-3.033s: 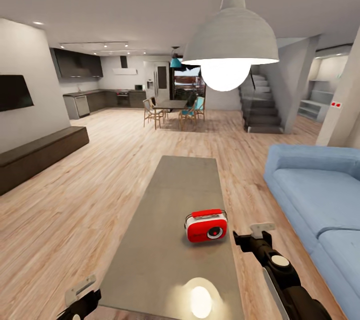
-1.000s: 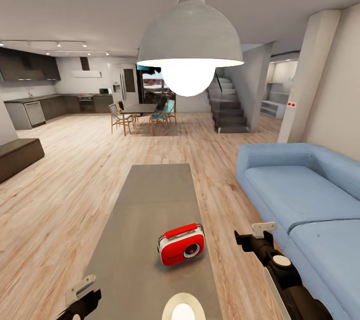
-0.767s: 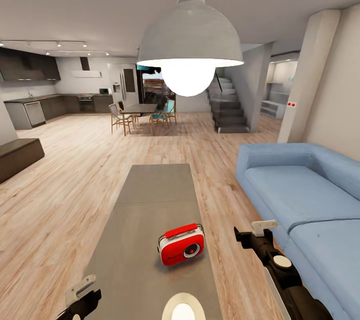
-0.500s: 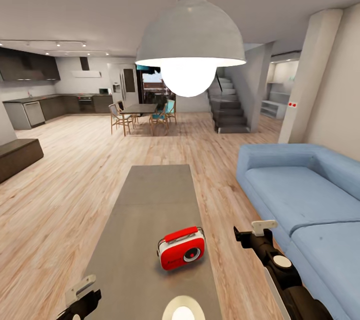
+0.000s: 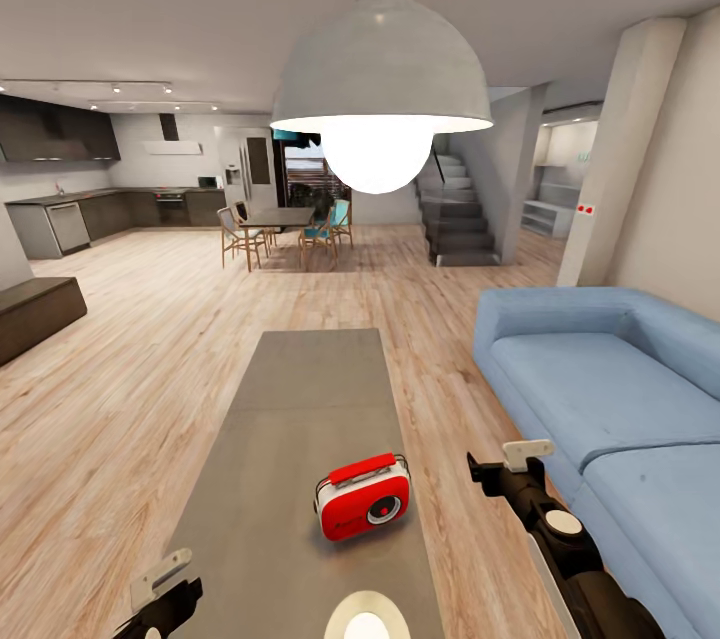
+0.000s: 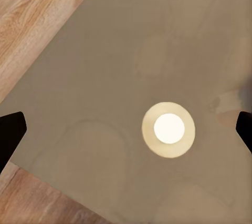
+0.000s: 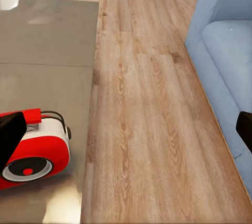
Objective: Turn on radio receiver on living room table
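in the head view, the small red rounded radio receiver with white sides, a red top handle and a round front dial [image 5: 363,497] is standing upright on the long low grey glossy coffee table [image 5: 300,389], towards the near end. the black right gripper with its pale fingertip [image 5: 512,464] is hanging out over the light wood plank floor [image 5: 150,359], just beside the table's edge and level with the radio, not touching it. the black left gripper [image 5: 165,584] is sitting low at the table's near corner, well apart from the radio. the blue sectional sofa [image 5: 600,389] is lying beyond the right gripper, and the white dome pendant lamp [image 5: 381,84] is hanging above the table.

in the left wrist view, the left gripper's two dark fingers [image 6: 10,132] are standing wide apart with nothing between them, looking down on the grey top and the lamp's round reflection [image 6: 168,128].

in the right wrist view, the right gripper's fingers [image 7: 10,134] are likewise spread and empty; the radio [image 7: 34,150] is sitting by one fingertip, dial facing the camera, with bare floor and sofa ahead.

judging from this, the robot is already at the table, but the reach is not yet made; bringing a finger onto the radio to switch it on is all left to do.
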Controlling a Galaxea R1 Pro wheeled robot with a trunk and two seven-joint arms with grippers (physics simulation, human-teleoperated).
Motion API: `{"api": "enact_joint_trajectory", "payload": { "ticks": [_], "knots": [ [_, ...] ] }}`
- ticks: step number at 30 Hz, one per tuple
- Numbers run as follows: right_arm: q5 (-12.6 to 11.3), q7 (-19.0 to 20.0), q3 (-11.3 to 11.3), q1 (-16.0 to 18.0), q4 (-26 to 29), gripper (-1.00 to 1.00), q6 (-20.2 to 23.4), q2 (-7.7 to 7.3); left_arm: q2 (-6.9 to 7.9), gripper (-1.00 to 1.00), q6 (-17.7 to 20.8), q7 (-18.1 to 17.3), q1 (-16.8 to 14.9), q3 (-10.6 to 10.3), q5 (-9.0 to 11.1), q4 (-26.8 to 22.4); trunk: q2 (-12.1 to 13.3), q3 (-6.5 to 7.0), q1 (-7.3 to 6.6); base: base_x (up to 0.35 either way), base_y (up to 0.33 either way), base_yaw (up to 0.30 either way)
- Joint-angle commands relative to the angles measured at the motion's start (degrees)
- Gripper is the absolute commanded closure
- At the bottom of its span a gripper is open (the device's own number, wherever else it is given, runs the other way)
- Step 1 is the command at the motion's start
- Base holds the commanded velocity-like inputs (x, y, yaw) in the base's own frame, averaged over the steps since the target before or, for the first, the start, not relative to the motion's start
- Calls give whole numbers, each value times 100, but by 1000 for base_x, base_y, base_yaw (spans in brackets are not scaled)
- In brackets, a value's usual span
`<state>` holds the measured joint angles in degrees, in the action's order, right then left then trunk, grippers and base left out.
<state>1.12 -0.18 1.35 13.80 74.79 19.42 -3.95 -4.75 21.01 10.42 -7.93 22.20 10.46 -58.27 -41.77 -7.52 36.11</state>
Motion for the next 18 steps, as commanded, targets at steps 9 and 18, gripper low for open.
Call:
{"api": "enact_joint_trajectory", "payload": {
  "ticks": [9, 18],
  "knots": [
    [2, 8, 15, 0, -33, -100, -30, 0, 0, -100, 0, -5, 0, -1, 0, 0, 0, 0, 0, 0, 0, 0],
    [66, 11, 1209, 0, -3, -100, 226, 2, 0, -100, 0, -5, 0, -3, 0, 0, 0, 0, 0, 0, 0, 0]
  ]
}}
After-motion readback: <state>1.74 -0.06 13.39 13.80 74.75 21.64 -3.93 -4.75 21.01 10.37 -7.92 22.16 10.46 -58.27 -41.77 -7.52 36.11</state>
